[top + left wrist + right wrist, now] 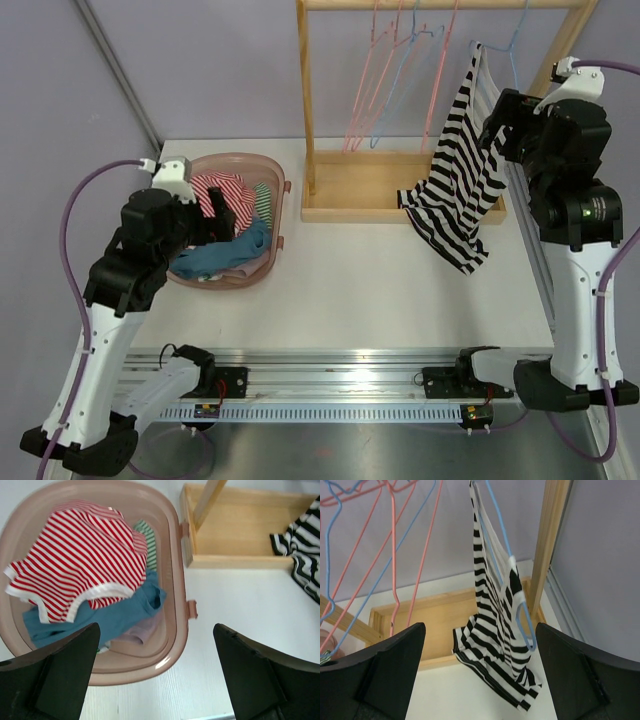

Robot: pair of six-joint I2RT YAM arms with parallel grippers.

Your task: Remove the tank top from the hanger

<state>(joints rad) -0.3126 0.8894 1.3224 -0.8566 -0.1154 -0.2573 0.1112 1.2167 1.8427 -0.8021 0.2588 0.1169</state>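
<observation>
The tank top [455, 190] is black-and-white striped, on a light blue hanger [532, 641]. The spare hangers [394, 555] are pink and blue. The pink basket [177, 580] holds a red-and-white striped shirt [85, 560] over a teal garment [125, 611]. The worktop [350, 290] is white.

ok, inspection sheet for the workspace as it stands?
Surface: white table, no spills seen.
Job's things: striped tank top on blue hanger, hung on the wooden rack; hem drapes over the rack base.
Clutter: pink basket of clothes at left; spare hangers on the rack.
Grippers: left gripper open above the basket; right gripper open, facing the tank top, not gripping.
Cables: purple cables loop outside each arm.
Surroundings: lilac walls.
</observation>
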